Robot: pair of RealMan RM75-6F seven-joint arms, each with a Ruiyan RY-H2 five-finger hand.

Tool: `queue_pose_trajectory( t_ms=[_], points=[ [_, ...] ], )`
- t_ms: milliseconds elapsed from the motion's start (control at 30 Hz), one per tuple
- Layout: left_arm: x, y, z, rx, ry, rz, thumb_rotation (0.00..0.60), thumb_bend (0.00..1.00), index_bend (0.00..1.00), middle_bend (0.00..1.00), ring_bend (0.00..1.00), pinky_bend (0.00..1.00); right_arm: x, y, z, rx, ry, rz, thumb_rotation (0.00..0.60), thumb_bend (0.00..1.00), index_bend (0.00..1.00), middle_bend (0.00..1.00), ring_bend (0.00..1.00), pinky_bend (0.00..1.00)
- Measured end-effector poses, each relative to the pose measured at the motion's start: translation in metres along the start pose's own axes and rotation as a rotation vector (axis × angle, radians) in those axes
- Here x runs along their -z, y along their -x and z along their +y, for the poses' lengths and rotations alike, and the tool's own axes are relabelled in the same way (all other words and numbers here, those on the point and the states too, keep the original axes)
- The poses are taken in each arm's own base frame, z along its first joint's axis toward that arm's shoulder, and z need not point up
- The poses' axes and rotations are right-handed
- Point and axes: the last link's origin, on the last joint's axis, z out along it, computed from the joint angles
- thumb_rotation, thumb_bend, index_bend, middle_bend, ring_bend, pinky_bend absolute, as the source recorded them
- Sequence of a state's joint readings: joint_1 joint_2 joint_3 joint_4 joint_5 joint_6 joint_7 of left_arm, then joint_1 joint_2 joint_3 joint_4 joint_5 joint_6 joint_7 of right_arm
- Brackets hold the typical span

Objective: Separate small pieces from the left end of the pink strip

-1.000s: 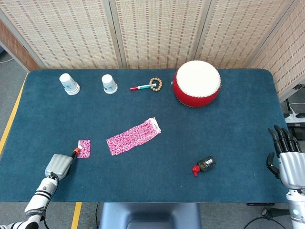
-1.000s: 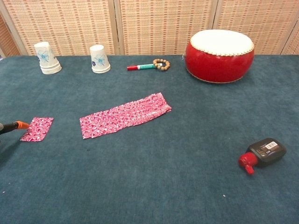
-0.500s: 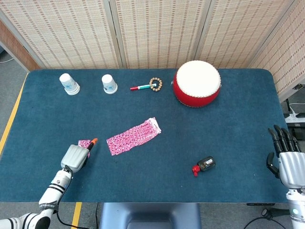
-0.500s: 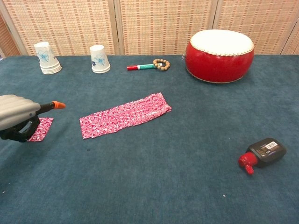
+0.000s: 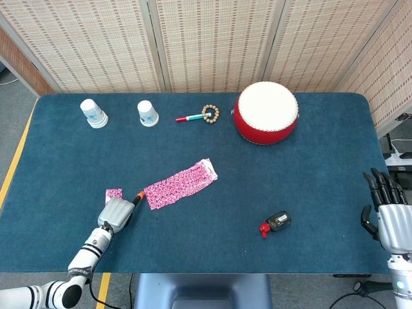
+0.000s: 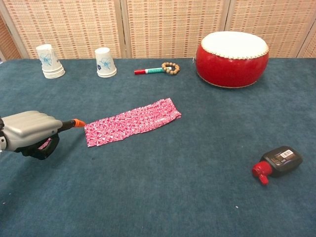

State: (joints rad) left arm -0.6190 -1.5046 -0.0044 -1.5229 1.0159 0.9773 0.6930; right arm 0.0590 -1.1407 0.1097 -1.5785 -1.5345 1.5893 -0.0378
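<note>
Bare cloth lies all around the pink strip (image 5: 181, 183). The cut piece (image 5: 114, 192) sits just left; the red-capped bottle (image 5: 275, 223) is well to its right.

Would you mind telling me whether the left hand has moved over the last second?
Yes. The left hand has moved rightward, from beside the small cut piece to the left end of the pink strip, where its orange-tipped finger now points.

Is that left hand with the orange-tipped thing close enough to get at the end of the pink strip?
Probably yes. The left hand points an orange-tipped finger whose tip sits right at the left end of the pink strip, with only bare table between. The small cut-off piece lies behind the hand, out of the way.
</note>
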Motion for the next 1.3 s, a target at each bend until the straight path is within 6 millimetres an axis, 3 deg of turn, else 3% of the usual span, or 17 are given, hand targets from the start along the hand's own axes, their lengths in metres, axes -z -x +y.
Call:
queue_pose_trajectory(
  t_ms=[833,1300],
  points=[
    [-0.002,0.009,0.013,0.002,0.033,-0.075,0.600,0.81,0.00,0.71,0.69,0.60,0.000,0.000,0.000,-0.004,0.000,-0.002,0.600,0.75,0.00,0.00,0.00,0.13],
    [0.043,0.022,-0.001,0.012,0.021,-0.098,0.600,0.81,0.00,0.71,0.69,0.60,0.000,0.001,0.000,-0.001,-0.001,-0.002,0.600,0.75,0.00,0.00,0.00,0.13]
  ],
)
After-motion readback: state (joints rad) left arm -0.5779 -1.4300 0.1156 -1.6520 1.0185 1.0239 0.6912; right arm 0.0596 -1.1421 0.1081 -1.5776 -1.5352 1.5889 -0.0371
